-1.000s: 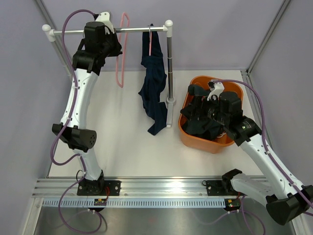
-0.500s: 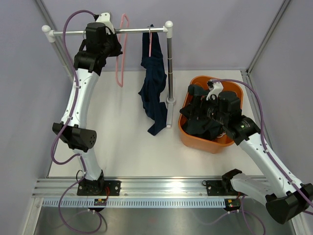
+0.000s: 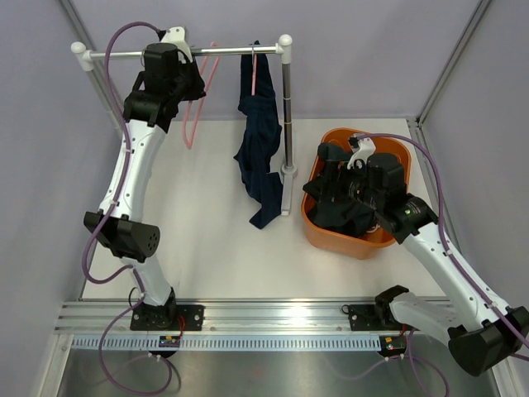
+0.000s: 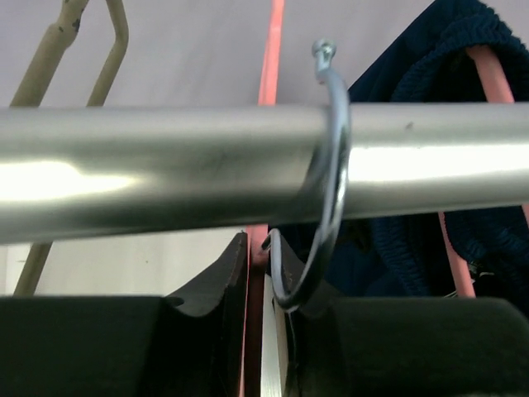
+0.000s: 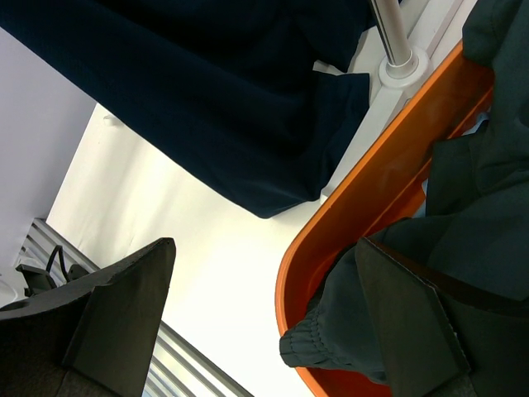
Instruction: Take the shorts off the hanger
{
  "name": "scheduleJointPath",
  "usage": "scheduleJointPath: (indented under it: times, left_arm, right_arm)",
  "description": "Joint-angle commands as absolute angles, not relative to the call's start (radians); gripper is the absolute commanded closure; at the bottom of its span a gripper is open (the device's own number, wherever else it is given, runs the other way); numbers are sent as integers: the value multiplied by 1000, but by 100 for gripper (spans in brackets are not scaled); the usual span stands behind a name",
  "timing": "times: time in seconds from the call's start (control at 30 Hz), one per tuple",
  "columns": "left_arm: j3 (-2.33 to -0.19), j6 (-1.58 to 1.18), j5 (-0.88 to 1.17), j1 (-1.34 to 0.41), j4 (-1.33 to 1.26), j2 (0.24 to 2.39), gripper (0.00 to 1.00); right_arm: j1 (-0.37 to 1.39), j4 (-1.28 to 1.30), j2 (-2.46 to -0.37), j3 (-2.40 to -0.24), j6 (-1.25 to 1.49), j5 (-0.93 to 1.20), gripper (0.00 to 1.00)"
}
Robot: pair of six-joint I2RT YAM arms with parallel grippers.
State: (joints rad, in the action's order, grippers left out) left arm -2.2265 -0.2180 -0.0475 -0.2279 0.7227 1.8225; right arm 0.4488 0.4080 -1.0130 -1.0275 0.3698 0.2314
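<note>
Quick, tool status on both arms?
Left tool: opening around the pink hanger, right under the rail.
Right tool: open, empty, over the orange bin.

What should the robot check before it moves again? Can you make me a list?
1. Navy shorts off their hanger: not ok, they hang from the rail.
2. Empty pink hanger hooked over the rail: ok, its metal hook wraps the bar.
3. Left hand clear of the pink hanger: cannot tell, its fingers sit close on either side.
4. Right hand open and empty: ok.
5. Orange basket in place with dark shorts inside: ok.
</note>
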Motion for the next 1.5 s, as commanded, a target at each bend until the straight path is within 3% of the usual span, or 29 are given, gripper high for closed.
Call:
scheduleJointPath:
  times: [0.0,0.13,0.3,0.53,0.7,0.87,1.47]
  left_arm:
    - [-2201,-210,-110,-238,669,1727,78]
    - [-2128,-199,-152,-255,629,1654,76]
    - [-2050,-166,-239,-300,588,1554,58]
    - [-2042,-109,-362,-403,581,1494,49]
    - [-2019,-35,-486,-531,548,1471,47]
    - [-2017,-23,-459,-635,497,1509,47]
    - [-2233,-9,-486,-667,413,1819,46]
  right_arm:
    - [445,367,-1016,-1029,354,259,1]
    - [445,368,-1017,-1029,354,261,0]
    - [446,368,-1020,-1029,351,258,1]
    - [445,373,-1017,-1029,348,253,1]
    - [446,376,-1016,-1026,348,252,1]
    - [445,374,-1017,-1028,347,253,0]
    - [446,376,-1006,-1017,342,250,1]
